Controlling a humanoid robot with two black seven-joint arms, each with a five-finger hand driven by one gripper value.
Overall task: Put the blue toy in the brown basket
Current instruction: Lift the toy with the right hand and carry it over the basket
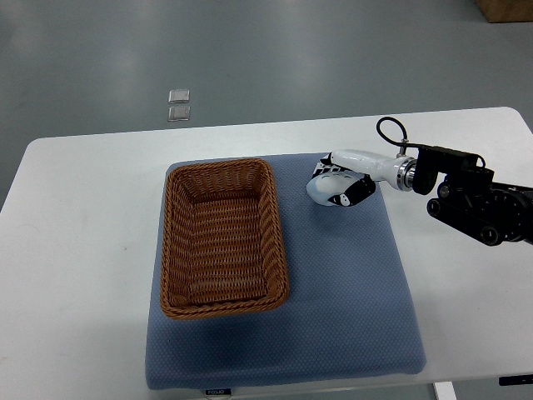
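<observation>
Right hand [337, 187] over the far right corner of the blue mat [350, 292], beside the brown basket [222, 237].
Arm enters from the tabletop's [75, 250] right edge; its white fingers curl downward, but whether they clasp anything cannot be told. The blue toy is visible at the fingers. The basket sits on the mat's left half, its interior bare.

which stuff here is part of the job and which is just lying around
Part of the job:
- brown basket, nothing visible in it
- right hand, over the mat's far right corner
- blue toy: visible at the hand's fingers

Just lying around:
- blue mat under the basket
- white table
- two small clear squares on the floor
</observation>
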